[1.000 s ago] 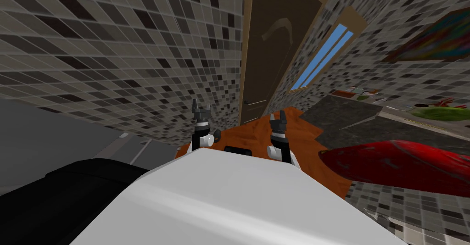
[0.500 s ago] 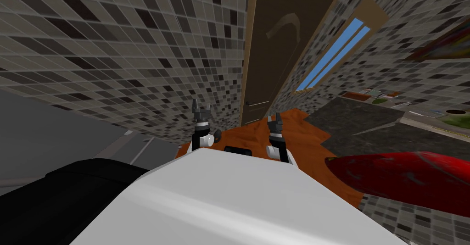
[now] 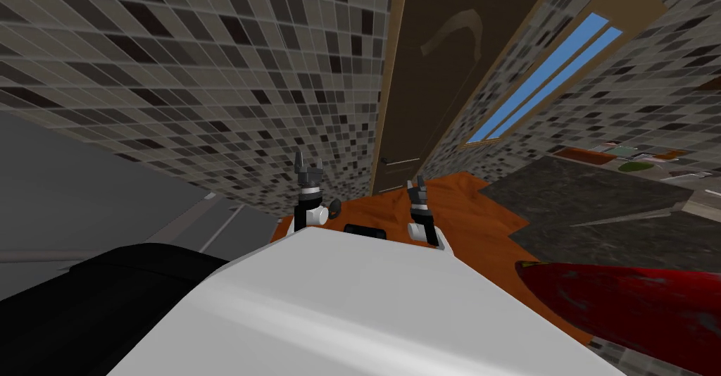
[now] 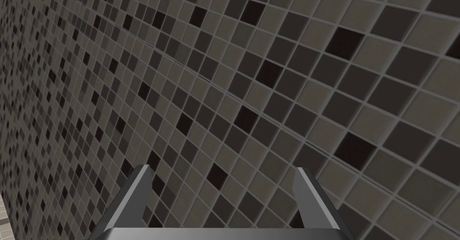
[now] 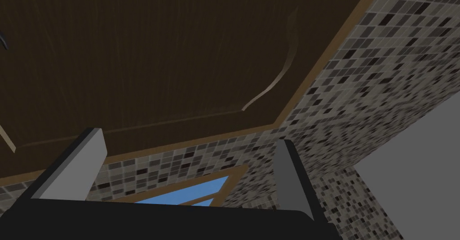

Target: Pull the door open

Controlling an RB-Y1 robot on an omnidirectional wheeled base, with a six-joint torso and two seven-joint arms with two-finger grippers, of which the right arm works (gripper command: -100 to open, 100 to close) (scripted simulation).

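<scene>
In the head view the door (image 3: 436,76) looks shut, its handle (image 3: 385,160) beyond the left gripper (image 3: 308,165) and right gripper (image 3: 417,185). In the left wrist view the fingers are spread and empty, facing a tiled wall (image 4: 269,71). In the right wrist view the fingers are spread and empty, aimed at the door panel. This seems to be the approach; next, the right gripper needs to reach the handle.

You face the dark brown panelled door (image 5: 157,48), shut in its tan frame, well ahead of the fingers (image 5: 287,174) of your right gripper (image 5: 186,136); its small handle (image 3: 385,160) is apart from them.
</scene>
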